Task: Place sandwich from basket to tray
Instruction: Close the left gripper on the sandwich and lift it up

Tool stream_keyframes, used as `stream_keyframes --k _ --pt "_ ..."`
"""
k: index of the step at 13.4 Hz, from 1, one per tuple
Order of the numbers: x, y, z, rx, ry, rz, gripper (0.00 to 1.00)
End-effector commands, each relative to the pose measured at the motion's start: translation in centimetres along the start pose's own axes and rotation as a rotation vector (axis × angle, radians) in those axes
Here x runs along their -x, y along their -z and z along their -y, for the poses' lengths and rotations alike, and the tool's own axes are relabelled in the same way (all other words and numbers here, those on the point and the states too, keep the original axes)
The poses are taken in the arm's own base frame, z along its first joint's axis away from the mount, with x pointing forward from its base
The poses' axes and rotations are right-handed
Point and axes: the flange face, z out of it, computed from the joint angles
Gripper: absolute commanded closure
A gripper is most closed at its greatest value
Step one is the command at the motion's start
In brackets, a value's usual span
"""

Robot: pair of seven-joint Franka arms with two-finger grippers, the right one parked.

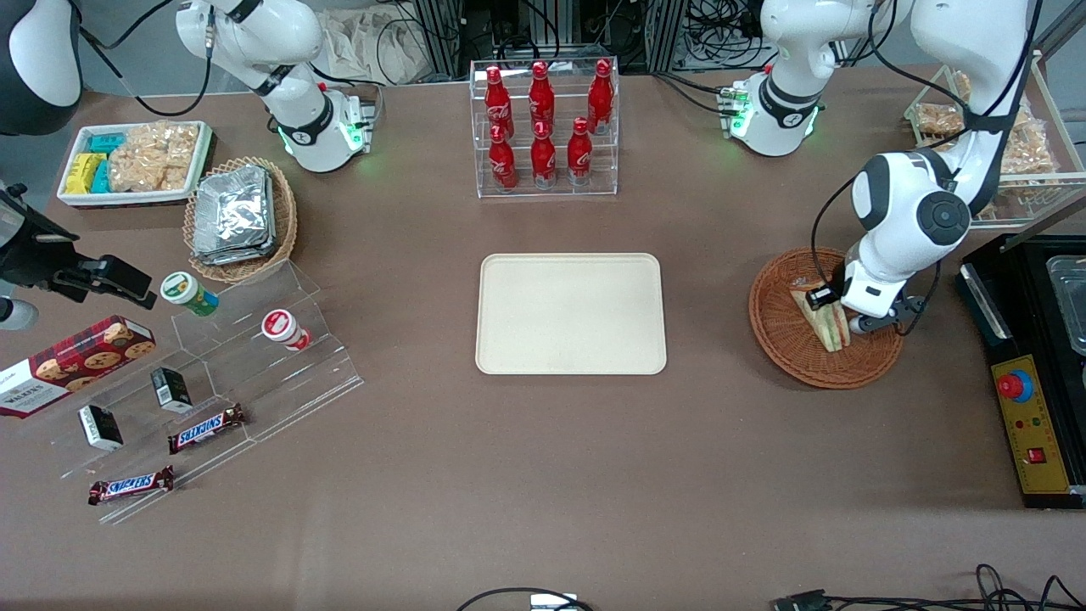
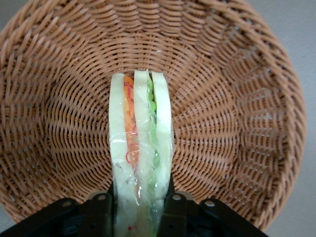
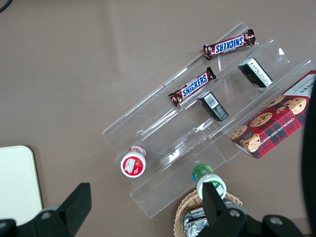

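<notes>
The flat rectangular cream-beige tray [image 1: 570, 313] is seen lying bare at the middle of the desk [image 1: 526, 475]. Nearer the working arm's edge, the round reddish-brown woven wicker basket [image 1: 785, 339] is occupied by the clear-wrapped triangular wedge sandwich [image 2: 140, 133], which is clenched between the fingers [image 2: 101, 210] of the tool [image 2: 139, 207]. The grasping step is judged to be in hand. A straight lift clear of the basket rim would be called for next, followed by carriage toward the tray.
</notes>
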Motion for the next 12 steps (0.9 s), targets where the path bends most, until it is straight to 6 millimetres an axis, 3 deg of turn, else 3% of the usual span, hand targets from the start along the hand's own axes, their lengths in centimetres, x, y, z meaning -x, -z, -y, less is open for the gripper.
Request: stream_keyframes --k 1,3,7,8,10,12 --pt "-0.2 5.5 -1.0 -0.020 -0.017 0.013 1.00" --pt "-1.0 12.3 -1.4 -0.046 -0.024 0.062 1.00" --pt "-2.1 28.4 -1.9 -0.072 -0.075 0.161 1.00" --pt "-1.9 31.2 -1.9 -0.068 -0.101 0.159 1.00" --pt "-1.5 34.1 -1.9 -0.063 -0.142 0.150 1.00" --pt "-0.5 35.1 -4.5 -0.065 -0.180 0.145 1.00"
